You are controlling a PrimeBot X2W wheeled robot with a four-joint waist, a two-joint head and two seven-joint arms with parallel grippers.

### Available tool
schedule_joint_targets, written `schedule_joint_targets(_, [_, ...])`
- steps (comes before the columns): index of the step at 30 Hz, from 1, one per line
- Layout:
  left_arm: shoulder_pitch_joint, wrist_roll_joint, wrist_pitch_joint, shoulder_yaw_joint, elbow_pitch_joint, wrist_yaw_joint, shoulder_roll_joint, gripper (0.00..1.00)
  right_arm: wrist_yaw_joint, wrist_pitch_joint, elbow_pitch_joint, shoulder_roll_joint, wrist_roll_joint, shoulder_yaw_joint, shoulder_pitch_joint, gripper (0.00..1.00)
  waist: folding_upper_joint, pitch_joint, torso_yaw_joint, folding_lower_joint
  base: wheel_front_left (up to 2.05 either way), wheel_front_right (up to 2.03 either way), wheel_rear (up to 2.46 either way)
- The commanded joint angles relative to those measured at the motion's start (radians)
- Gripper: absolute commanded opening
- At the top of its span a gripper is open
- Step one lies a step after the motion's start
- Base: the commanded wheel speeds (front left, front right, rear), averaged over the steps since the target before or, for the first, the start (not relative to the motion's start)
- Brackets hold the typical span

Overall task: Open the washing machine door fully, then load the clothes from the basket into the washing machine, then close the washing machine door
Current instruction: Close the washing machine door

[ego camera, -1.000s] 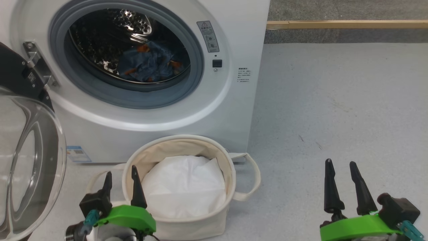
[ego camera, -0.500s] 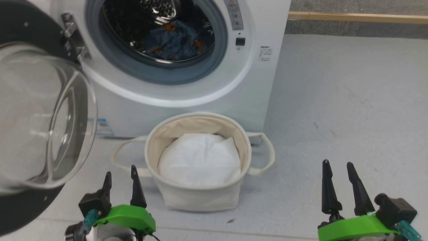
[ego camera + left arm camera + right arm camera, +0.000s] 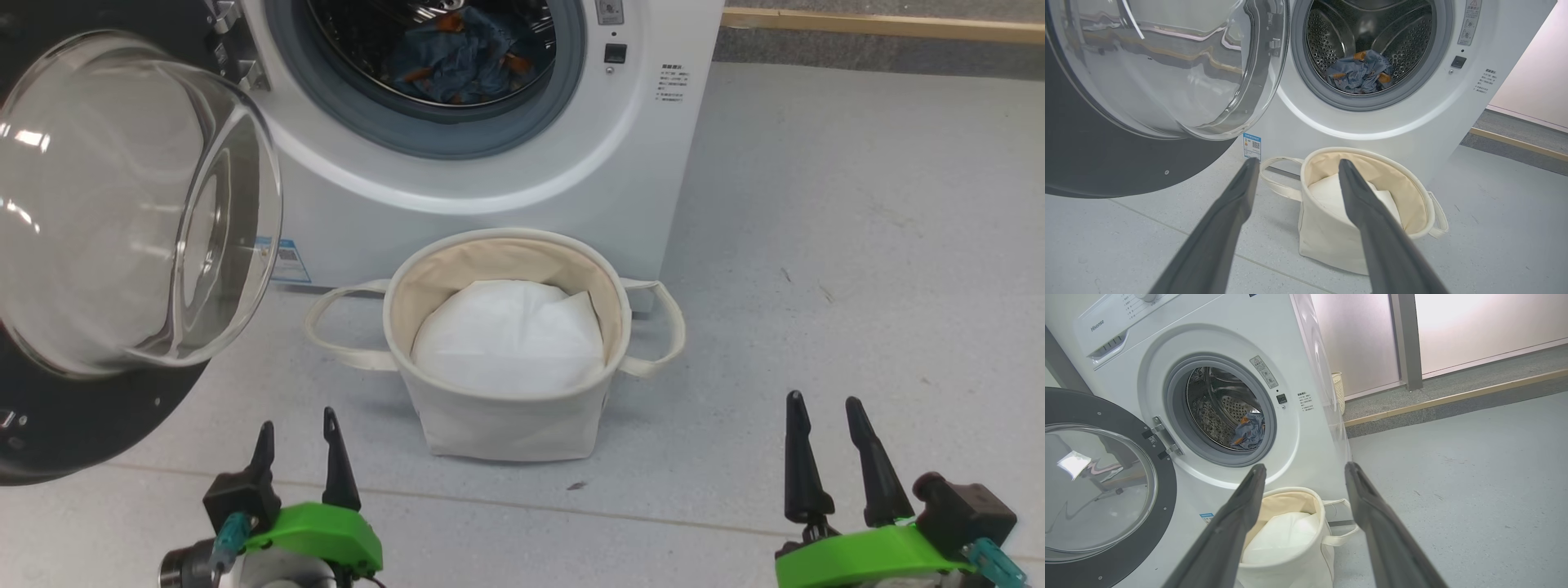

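The washing machine (image 3: pixel 522 180) (image 3: pixel 1412 122) (image 3: pixel 1306 428) stands with its door (image 3: pixel 122 212) (image 3: pixel 1147 73) (image 3: pixel 1098 490) swung wide to the left. A light blue garment of the clothes (image 3: pixel 465 57) (image 3: pixel 1359 75) (image 3: pixel 1249 433) lies in the drum. In front sits the basket (image 3: pixel 506 425) (image 3: pixel 1327 237) (image 3: pixel 1290 571), holding a plain white sheet (image 3: pixel 510 335). My left gripper (image 3: pixel 295 425) is open in the air above the floor, left of and nearer than the basket. My right gripper (image 3: pixel 823 404) is open well to the basket's right. Both are empty.
Grey floor (image 3: pixel 857 245) stretches to the right of the machine. A raised strip with a wooden edge (image 3: pixel 882 24) (image 3: pixel 1453 400) runs along the back. A pale woven bin (image 3: pixel 1337 392) stands behind the machine by the frosted wall panels.
The camera has shifted, so machine, door and basket slid right and up in the picture. Both grippers keep their place and stay open.
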Motion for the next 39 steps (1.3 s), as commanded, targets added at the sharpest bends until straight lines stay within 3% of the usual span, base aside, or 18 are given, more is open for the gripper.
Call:
schedule_joint_targets(1, [-0.039,0.009,-0.012,0.032,-0.032,0.004,0.013,1.0,0.007,-0.005,-0.03,-0.005,0.003,0.023,-0.026,1.0,0.0,0.0,0.001,0.0,-0.39,0.39,0.0])
schedule_joint_targets(15, [-0.045,0.02,-0.012,0.035,-0.084,-0.001,0.013,1.0,0.007,-0.005,-0.05,-0.005,-0.003,0.03,-0.034,1.0,0.0,0.004,0.063,0.0,-0.03,0.03,0.0])
schedule_joint_targets(26, [-0.013,0.089,-0.012,0.063,-0.127,-0.014,0.013,1.0,0.007,-0.005,-0.061,-0.005,-0.017,0.107,-0.021,1.0,0.0,-0.017,0.216,0.0,0.0,0.0,0.0])
schedule_joint_targets(39, [0.0,0.119,-0.012,0.07,-0.163,-0.036,0.013,1.0,0.007,-0.005,-0.078,-0.005,-0.027,0.102,-0.018,1.0,0.0,-0.004,0.362,0.0,0.0,0.0,0.0])
